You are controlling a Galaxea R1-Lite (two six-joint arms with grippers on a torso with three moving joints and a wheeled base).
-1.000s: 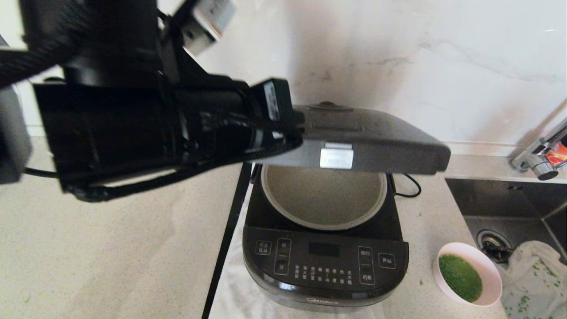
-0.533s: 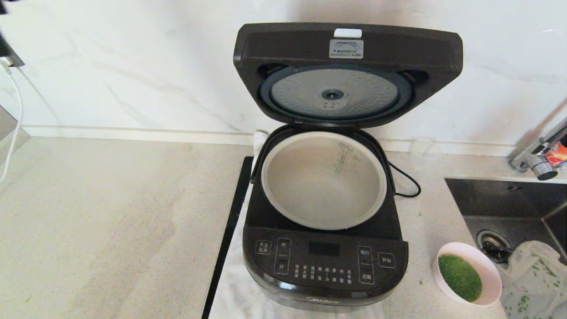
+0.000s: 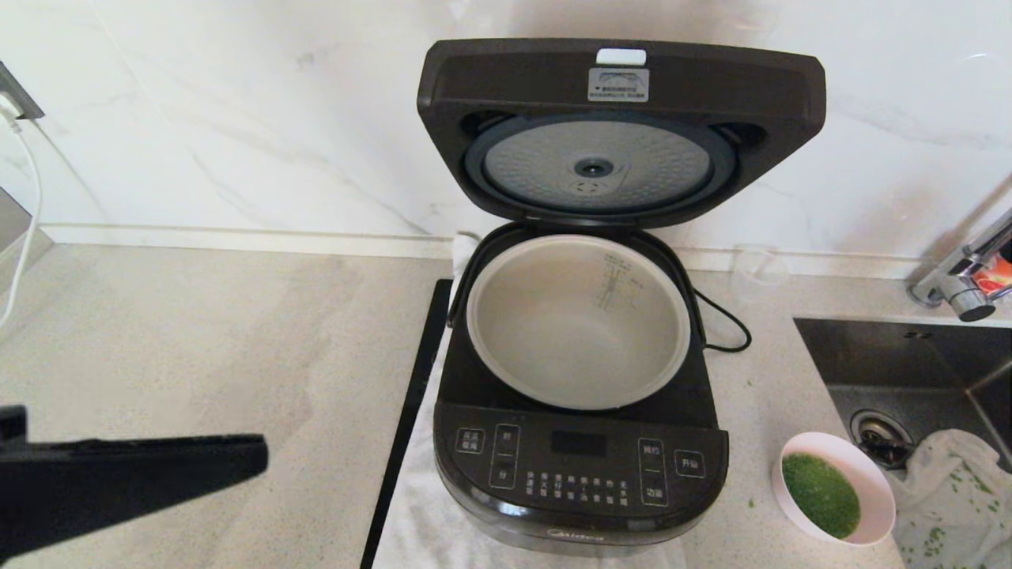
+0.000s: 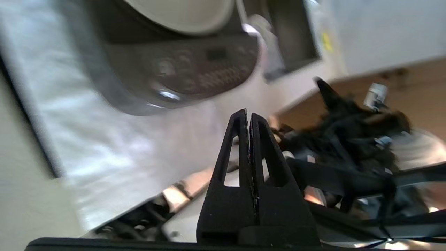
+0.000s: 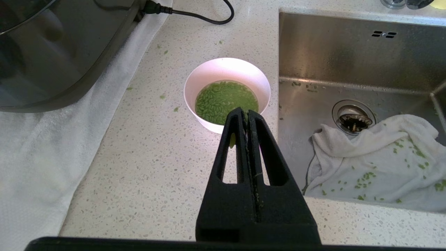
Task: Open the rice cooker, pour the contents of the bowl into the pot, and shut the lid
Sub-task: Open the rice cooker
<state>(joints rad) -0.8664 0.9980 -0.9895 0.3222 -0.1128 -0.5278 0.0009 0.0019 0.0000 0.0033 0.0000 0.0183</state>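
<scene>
The black rice cooker point(image 3: 581, 466) stands in the middle of the counter with its lid point(image 3: 624, 79) swung fully up, the dimpled silver plate point(image 3: 538, 162) facing me. The grey-beige pot point(image 3: 553, 332) inside looks empty. The white bowl point(image 3: 879, 484) sits right of the cooker, near the sink, holding green bits point(image 3: 821, 494). My left gripper point(image 3: 257, 457) is shut and empty, low at the left, well clear of the cooker. My right gripper point(image 5: 245, 112) does not show in the head view. It is shut, hovering just short of the bowl point(image 5: 226, 69) and its green bits point(image 5: 223, 101).
A steel sink point(image 3: 893, 356) with a speckled white cloth point(image 3: 957, 490) lies right of the bowl, a faucet point(image 3: 961, 288) behind it. A clear cup point(image 3: 757, 269) and the power cord point(image 3: 727, 324) sit right of the cooker, toward its rear. A white towel point(image 3: 419, 506) lies under it.
The lid has gone from half raised, with my left arm at it, to fully open. My left arm left the lid and now shows low at the left.
</scene>
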